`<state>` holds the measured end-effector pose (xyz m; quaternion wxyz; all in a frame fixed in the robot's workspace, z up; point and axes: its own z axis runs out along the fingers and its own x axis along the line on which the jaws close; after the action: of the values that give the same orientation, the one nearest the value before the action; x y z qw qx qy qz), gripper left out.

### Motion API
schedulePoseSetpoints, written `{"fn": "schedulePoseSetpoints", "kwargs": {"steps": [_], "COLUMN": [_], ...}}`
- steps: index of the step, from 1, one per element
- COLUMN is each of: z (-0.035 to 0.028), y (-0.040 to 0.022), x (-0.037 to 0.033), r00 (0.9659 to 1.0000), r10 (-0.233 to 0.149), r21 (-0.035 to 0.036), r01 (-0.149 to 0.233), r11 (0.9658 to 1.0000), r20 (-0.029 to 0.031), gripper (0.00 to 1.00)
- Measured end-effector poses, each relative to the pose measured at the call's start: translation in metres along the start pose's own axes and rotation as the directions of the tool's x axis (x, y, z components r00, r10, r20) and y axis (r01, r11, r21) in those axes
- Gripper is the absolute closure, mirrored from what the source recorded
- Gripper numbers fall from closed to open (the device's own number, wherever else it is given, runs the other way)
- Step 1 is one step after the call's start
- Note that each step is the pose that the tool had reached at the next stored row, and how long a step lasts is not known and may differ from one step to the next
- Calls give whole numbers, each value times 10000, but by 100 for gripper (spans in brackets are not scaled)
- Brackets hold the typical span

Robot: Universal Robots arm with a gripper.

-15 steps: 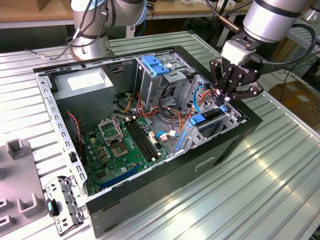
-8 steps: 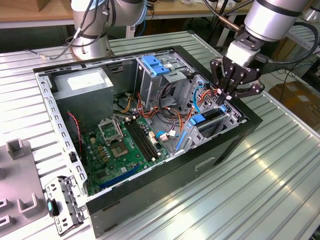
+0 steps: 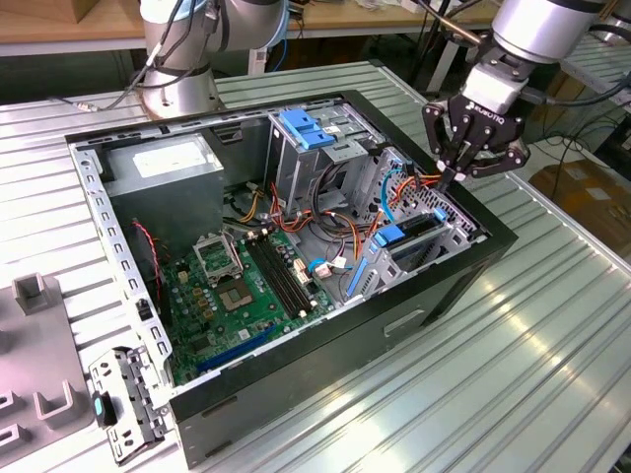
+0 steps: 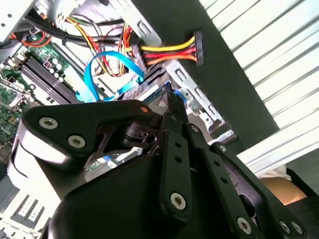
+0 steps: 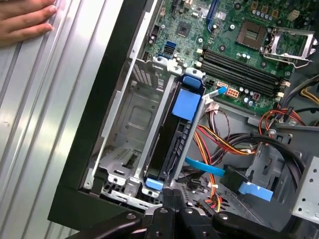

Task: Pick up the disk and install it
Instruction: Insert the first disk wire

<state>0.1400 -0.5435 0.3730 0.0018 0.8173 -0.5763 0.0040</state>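
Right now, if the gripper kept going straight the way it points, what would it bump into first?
Most likely the black power connector or the case's rim, right under the fingertips; the disk stands on edge in the drive cage. Depth is hard to judge.

Blue-bracketed disk (image 5: 185, 104), green motherboard (image 5: 199, 30)

Cables (image 5: 219, 142) crowd one side of the disk (image 5: 185, 107); the cage slot (image 5: 130, 117) (by the case wall (image 5: 105, 94)) stands open.
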Motion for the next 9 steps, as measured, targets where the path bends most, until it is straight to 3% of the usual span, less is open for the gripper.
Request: {"fn": "schedulePoseSetpoints", "kwargs": {"steps": [3, 9], "z": [1, 1], "y": [-109, -230], "x": [-65, -81], "r00": [10000, 9994], "r10": [-37, -350], "r21": [1, -1], "r01": [37, 350], "r11": [10000, 9994], "r20": [1, 1], "gripper": [89, 89]}}
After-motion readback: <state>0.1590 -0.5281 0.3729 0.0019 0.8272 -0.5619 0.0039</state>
